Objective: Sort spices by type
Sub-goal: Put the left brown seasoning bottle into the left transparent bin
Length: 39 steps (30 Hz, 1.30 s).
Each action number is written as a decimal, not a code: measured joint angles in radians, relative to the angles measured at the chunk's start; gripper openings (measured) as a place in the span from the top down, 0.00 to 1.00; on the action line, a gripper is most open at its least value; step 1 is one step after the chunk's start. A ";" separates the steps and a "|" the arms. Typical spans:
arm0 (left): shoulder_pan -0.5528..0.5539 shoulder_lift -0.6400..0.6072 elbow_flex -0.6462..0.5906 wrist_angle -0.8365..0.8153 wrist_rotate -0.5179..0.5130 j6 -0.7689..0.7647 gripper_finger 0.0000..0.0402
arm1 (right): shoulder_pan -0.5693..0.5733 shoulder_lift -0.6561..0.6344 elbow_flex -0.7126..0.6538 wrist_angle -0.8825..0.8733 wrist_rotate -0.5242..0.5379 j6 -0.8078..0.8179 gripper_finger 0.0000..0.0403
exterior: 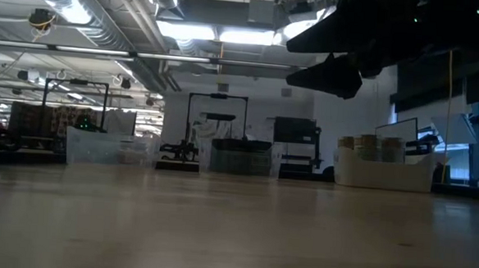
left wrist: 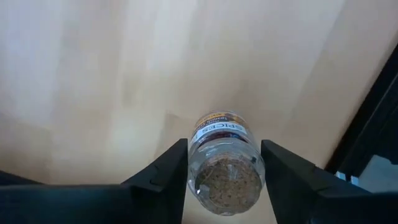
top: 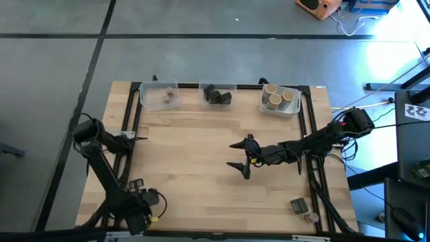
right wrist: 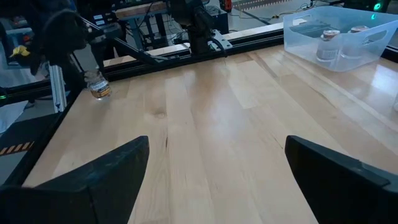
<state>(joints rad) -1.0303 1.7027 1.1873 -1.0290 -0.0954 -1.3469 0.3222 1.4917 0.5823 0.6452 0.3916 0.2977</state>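
Observation:
A small clear spice jar [left wrist: 225, 177] with a brown top and a printed label sits between the fingers of my left gripper [left wrist: 224, 163], near the table's near-left corner [top: 138, 183]. It also shows far off in the right wrist view, spice jar [right wrist: 97, 87]. My right gripper [top: 240, 155] hangs open over the middle of the table, touching nothing. Along the far edge stand three tubs: one with pinkish round jars [top: 168, 96], one with dark blocks [top: 216, 95], one with tan cylinders [top: 274, 99]. My left gripper has the spice jar's round side wall [left wrist: 194, 163] pinched between its two fingers, just below the brown top. The fingers come from above, pointing down. The jar stands about upright beneath them. I cannot tell whether its bottom rests on the wood or hangs just over it.
A dark block [top: 299, 205] and a round jar [top: 310, 217] lie on the wood by the near-right corner. Black frame rails [top: 131, 121] run along the table's left and right sides. Bare wood [top: 195, 154] lies between the two arms.

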 joint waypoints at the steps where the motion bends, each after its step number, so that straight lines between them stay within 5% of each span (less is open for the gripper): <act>1: 0.010 -0.011 0.000 -0.015 -0.011 0.017 0.61 | 0.000 0.000 0.000 0.000 0.000 0.000 0.07; 10: 0.160 -0.131 0.000 -0.153 -0.134 0.155 0.60 | -0.002 0.000 0.000 0.001 0.008 -0.051 0.07; 21: 0.474 -0.284 0.000 -0.274 -0.345 0.410 0.60 | -0.002 0.000 0.000 0.003 0.019 -0.205 0.07; 39: 1.279 -0.327 -0.005 -0.230 -0.503 0.913 0.59 | -0.109 -0.001 0.000 -0.165 0.045 -0.430 0.07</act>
<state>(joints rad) 0.2483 1.3762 1.1824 -1.2591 -0.5983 -0.4341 0.2132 1.4910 0.5827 0.4804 0.4361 -0.1327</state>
